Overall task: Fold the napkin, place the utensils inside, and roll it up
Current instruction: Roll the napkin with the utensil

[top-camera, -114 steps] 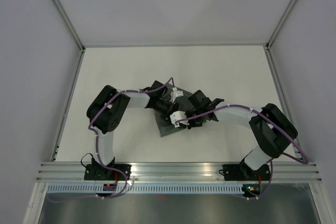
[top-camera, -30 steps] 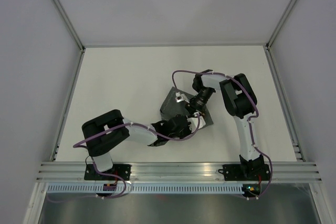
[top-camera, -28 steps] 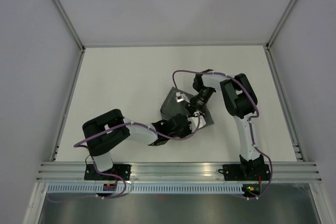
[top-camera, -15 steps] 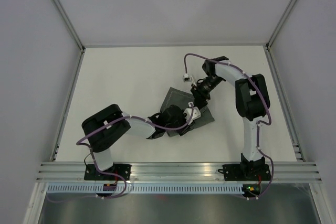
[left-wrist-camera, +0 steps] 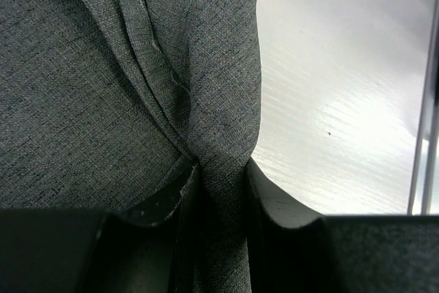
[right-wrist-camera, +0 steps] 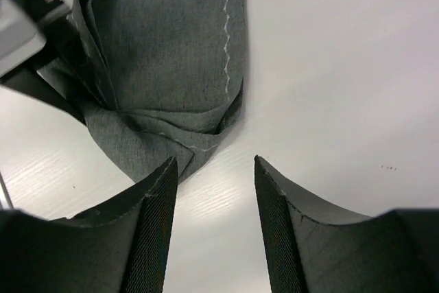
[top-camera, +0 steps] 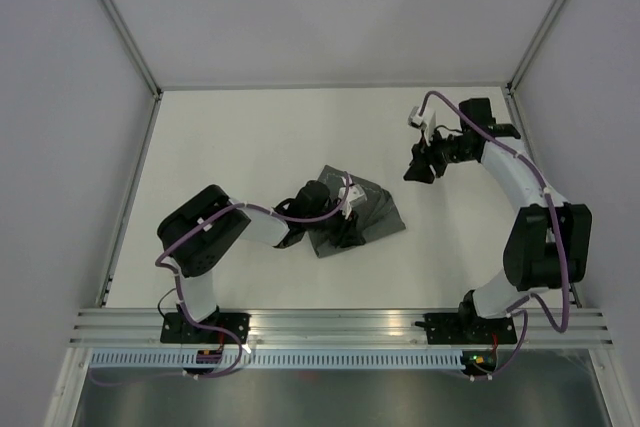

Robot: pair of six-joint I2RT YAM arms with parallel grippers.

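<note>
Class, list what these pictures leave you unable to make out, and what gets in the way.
- Top view: the napkin, left part, hidden by the left pincer.
- Left wrist view: napkin's outline, cut off at top and left edges.
- Right wrist view: napkin's left side, behind the left arm.
- Any view: whether utensils lie under the napkin; none show.

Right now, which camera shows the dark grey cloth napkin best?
Right wrist: the dark grey cloth napkin shows large, folds and stitched hem clear. Top view shows it small; left wrist, only a pinched fold.

No writing, label or number can be read.
</note>
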